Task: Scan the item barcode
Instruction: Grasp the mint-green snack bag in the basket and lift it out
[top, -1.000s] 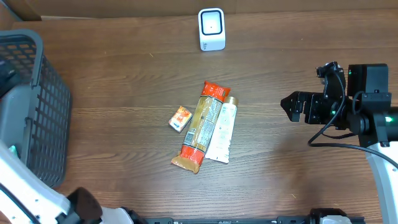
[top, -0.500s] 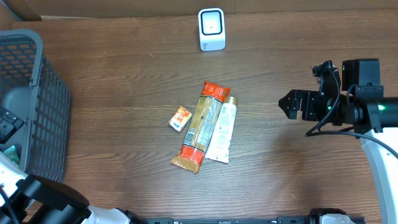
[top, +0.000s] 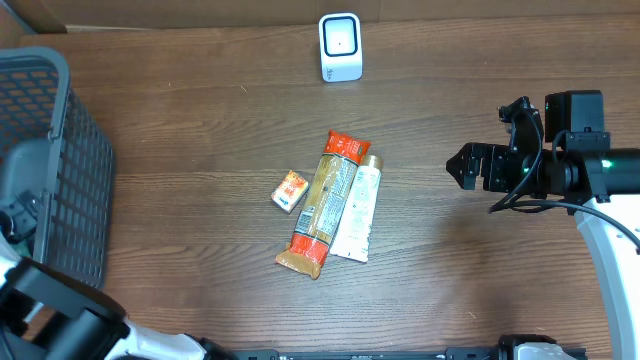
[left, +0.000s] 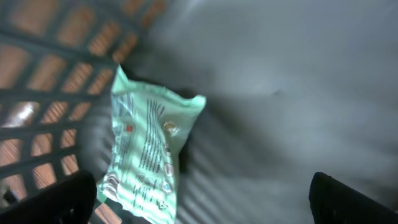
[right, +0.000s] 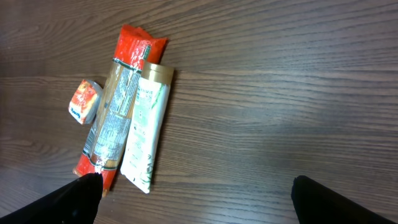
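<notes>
Orange packet (top: 323, 203), white tube (top: 356, 212), small box (top: 291, 190) side by side. Right gripper (top: 462, 167) spread wide, empty. Left gripper (left: 205, 208) likewise, over green pouch (left: 149, 149).

It looks like a mock shop checkout: a barcode scanner (top: 340, 46) on a wooden table (top: 200, 120), packaged goods (top: 323, 200) just in front of it, and a plastic shopping basket (top: 50, 170) well off to its left.

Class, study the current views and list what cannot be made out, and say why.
- Barcode on the long packet: the print is too small in both the overhead and right wrist views.
- Text on the green pouch in the basket: blurred in the left wrist view.
- Label of the small orange box: too small in every view.
</notes>
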